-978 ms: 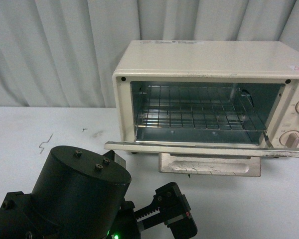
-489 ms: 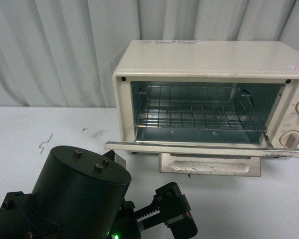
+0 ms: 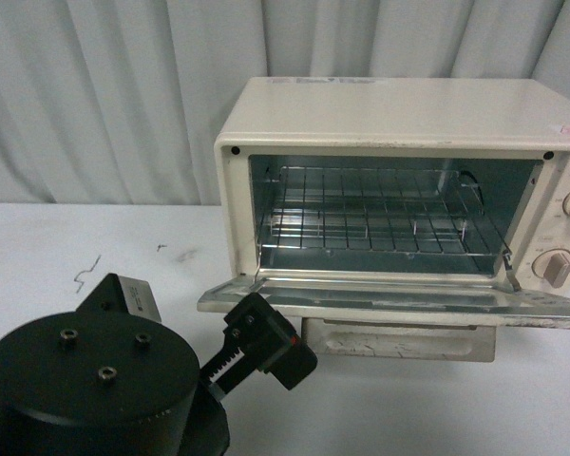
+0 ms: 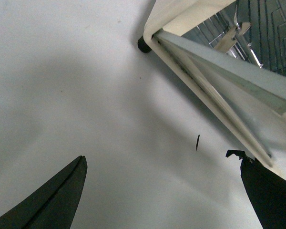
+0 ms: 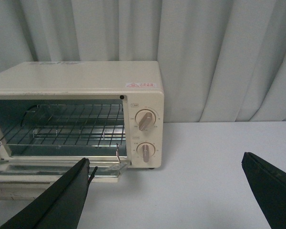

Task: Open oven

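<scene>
jaws on left gripper (image 4: pixel 164 193) and right gripper (image 5: pixel 167 191): wide, empty. oven (image 3: pixel 399 114) door (image 3: pixel 408 296) is partly down; opening looks incomplete. next: back left gripper clear.

**Three views, one oven (image 3: pixel 389 114)**

The front view looks down across the worktop (image 3: pixel 66 237), straight into the oven. The left wrist view sits very near, low by the oven's front corner, along its door (image 4: pixel 229 67) edge. The right wrist view faces the knob end from farther back. All share the door and wire rack (image 3: pixel 370 214).
</scene>
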